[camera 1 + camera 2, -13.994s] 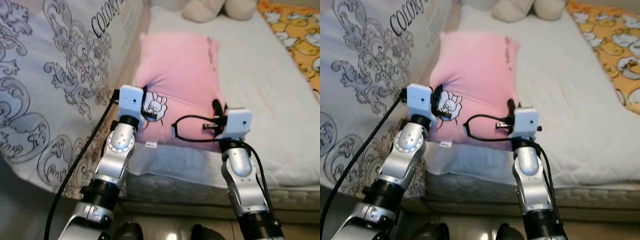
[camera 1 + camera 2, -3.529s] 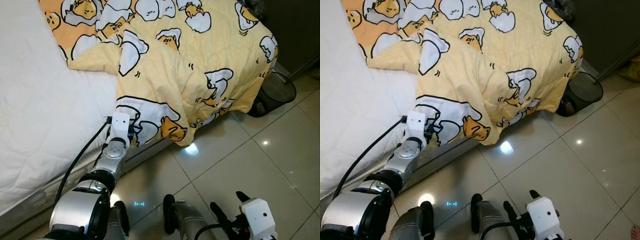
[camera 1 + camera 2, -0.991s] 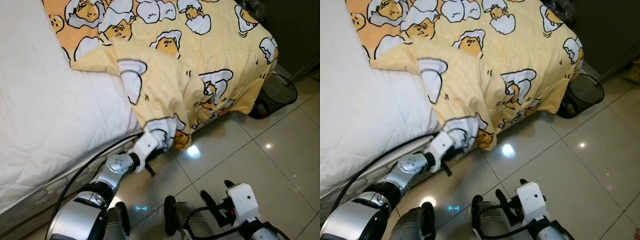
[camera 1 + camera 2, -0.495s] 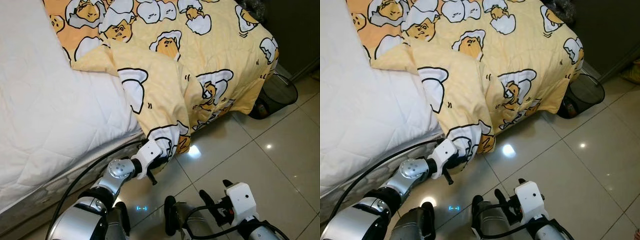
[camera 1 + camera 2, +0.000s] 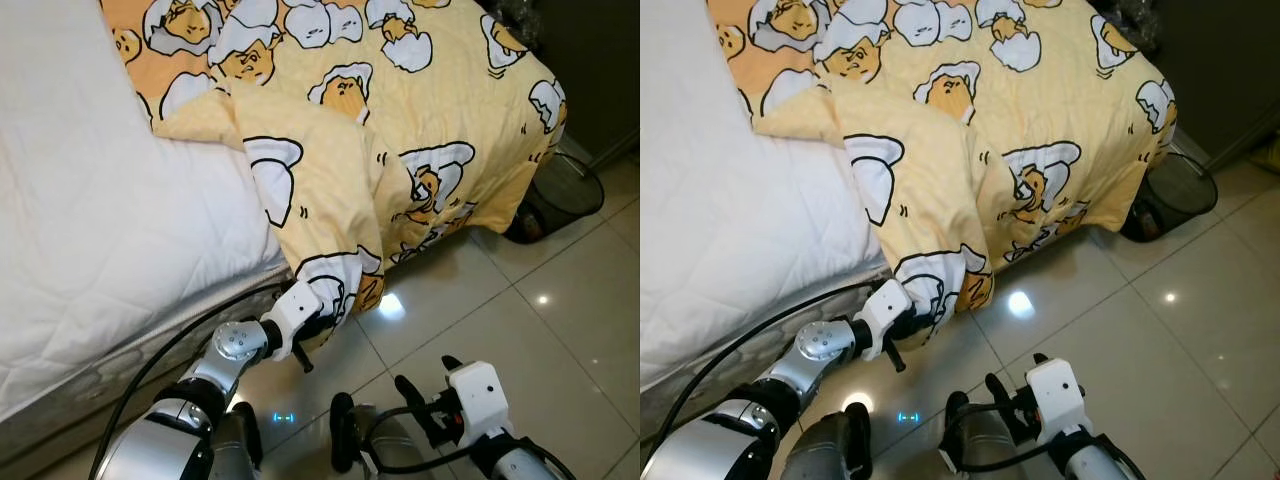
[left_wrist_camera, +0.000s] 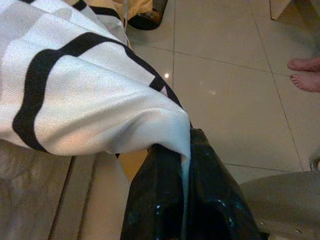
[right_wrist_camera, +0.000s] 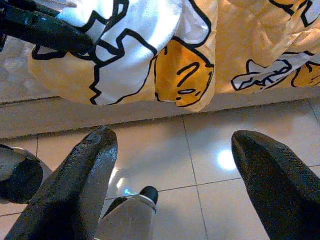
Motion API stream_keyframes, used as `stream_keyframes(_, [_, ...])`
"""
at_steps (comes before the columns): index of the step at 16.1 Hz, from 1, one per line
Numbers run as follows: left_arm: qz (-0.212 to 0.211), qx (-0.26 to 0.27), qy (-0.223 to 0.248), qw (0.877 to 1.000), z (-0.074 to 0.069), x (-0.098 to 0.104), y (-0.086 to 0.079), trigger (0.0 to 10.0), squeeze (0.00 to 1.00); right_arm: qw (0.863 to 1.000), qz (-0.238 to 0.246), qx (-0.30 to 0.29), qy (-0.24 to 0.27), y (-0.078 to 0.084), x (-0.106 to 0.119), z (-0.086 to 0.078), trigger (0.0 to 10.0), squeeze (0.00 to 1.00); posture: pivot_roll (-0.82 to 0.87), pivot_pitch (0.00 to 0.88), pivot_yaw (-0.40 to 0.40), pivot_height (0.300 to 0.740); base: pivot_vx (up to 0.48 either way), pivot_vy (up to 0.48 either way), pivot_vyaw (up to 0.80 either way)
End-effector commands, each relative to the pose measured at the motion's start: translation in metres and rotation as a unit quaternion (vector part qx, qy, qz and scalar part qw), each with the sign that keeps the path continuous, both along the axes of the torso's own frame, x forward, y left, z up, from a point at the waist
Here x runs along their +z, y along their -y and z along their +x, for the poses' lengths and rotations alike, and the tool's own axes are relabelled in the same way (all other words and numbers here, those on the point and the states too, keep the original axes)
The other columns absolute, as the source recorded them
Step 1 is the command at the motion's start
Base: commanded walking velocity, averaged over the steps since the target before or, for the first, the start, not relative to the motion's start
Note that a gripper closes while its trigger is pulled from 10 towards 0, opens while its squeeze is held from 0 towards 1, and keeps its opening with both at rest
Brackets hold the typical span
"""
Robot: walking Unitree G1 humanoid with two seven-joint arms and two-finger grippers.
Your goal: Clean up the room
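A yellow blanket (image 5: pixel 400 120) printed with egg cartoons covers the far end of the bed and hangs over its side. My left gripper (image 5: pixel 318 322) is low beside the bed, shut on a hanging white-and-black corner of the blanket (image 6: pixel 75 90). The cloth is pinched between the black fingers (image 6: pixel 210 200). My right gripper (image 7: pixel 175 150) hovers open over the tiled floor just below that corner, its fingers (image 7: pixel 85 175) wide apart and holding nothing.
The bare white mattress (image 5: pixel 100 220) lies to the left. A black wire bin (image 5: pixel 560 195) stands on the glossy tiles (image 5: pixel 560 340) at the bed's far corner. A person's bare feet (image 6: pixel 305 72) stand on the floor nearby.
My left gripper has drawn the blanket corner down and outward from the bed edge. The right gripper has moved down and sideways and opened wide.
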State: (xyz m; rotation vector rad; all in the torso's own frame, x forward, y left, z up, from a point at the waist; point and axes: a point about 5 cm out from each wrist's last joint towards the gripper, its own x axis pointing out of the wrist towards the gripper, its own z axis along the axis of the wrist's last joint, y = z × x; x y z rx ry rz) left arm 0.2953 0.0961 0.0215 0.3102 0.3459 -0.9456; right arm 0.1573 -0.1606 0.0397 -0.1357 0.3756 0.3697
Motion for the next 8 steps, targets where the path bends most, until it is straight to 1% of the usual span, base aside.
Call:
stream_keyframes(1, [0.003, -0.022, -0.016, 1.0, -0.0108, -0.0092, 0.0057, 10.0, 0.0, 1.0, 0.004, -0.007, -0.012, 0.0002, -0.003, -0.0043, 10.0, 0.0, -0.18, 0.26, -0.067, 0.74, 0.0, 0.0, 0.0])
stream_keyframes(4, [0.005, -0.024, -0.018, 1.0, -0.0129, -0.0111, 0.0098, 10.0, 0.0, 1.0, 0.002, -0.008, -0.012, 0.0012, -0.0038, -0.0049, 10.0, 0.0, -0.19, 0.258, -0.063, 0.74, 0.0, 0.0, 0.0])
stream_keyframes(6, [-0.001, -0.025, -0.023, 0.999, -0.014, -0.0116, 0.0107, 10.0, 0.0, 1.0, 0.001, -0.011, -0.01, 0.0035, -0.0033, -0.0047, 10.0, 0.0, -0.19, 0.26, -0.062, 0.74, -0.399, 0.0, 0.0])
stream_keyframes(8, [0.004, -0.026, -0.018, 0.999, -0.0135, -0.0113, 0.0107, 10.0, 0.0, 1.0, 0.001, -0.011, -0.008, 0.0028, -0.0023, -0.0031, 10.0, 0.0, -0.19, 0.259, -0.064, 0.74, 0.0, 0.0, 0.0])
